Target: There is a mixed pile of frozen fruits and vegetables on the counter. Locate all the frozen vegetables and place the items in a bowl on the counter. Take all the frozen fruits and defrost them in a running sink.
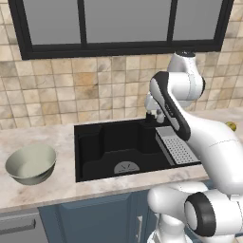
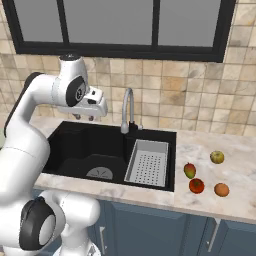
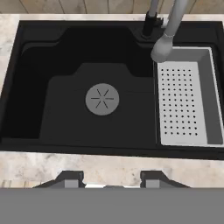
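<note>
Nothing sorted yet, arm poised over the sink

Worktop (image 2: 235,165) first: swing right past the sink (image 1: 102,142), keep the bowl (image 1: 31,163) far left in mind, aim for the four pieces (image 2: 202,176) beside the basin; the claw (image 2: 90,116) hangs open and empty.

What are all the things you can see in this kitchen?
Bowl: one, pale grey-green, counter left of sink.
Sink: one, black, set in counter.
Faucet: one, chrome, behind sink.
Tray: one, grey, perforated, sink's right side.
Counter: one, beige marbled.
Yellowish-green piece: one, counter right of sink.
Mango-like piece: one, red-green, same pile.
Red tomato-like piece: one, same pile.
Orange ball: one, same pile.
Window: one, dark-framed, above tiles.
Gripper: one, dark-tipped, above the sink, holding nothing.
</note>
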Available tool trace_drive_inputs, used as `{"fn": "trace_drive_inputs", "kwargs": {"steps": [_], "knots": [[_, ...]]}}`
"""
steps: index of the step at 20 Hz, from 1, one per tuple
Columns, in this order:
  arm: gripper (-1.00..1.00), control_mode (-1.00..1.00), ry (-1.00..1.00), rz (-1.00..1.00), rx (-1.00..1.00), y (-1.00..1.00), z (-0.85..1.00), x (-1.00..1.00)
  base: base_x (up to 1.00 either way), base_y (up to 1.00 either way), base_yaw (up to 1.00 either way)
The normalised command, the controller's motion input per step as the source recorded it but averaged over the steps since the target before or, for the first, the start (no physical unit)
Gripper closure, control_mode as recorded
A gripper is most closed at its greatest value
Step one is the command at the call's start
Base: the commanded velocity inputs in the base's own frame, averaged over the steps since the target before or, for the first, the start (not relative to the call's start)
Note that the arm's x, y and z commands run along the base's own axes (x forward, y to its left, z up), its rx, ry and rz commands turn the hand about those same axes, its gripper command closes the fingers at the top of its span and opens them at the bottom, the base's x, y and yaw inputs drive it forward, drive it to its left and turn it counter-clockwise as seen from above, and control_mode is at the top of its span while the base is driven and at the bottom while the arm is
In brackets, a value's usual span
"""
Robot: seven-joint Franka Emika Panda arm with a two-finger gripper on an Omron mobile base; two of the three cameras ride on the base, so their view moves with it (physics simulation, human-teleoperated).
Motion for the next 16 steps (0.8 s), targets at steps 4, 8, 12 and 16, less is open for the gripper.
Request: {"fn": "trace_drive_inputs", "kwargs": {"steps": [4,8,12,16], "knots": [[-1.00,-1.00,0.00,0.00,0.00,-0.21,-0.01,0.00,0.00,0.00,0.00],[-1.00,-1.00,0.00,0.00,0.00,-0.63,-0.09,0.00,0.00,0.00,0.00],[-1.00,-1.00,0.00,0.00,0.00,-0.72,-0.08,0.00,0.00,0.00,0.00],[-1.00,-1.00,0.00,0.00,0.00,-0.67,-0.09,0.00,0.00,0.00,0.00]]}}
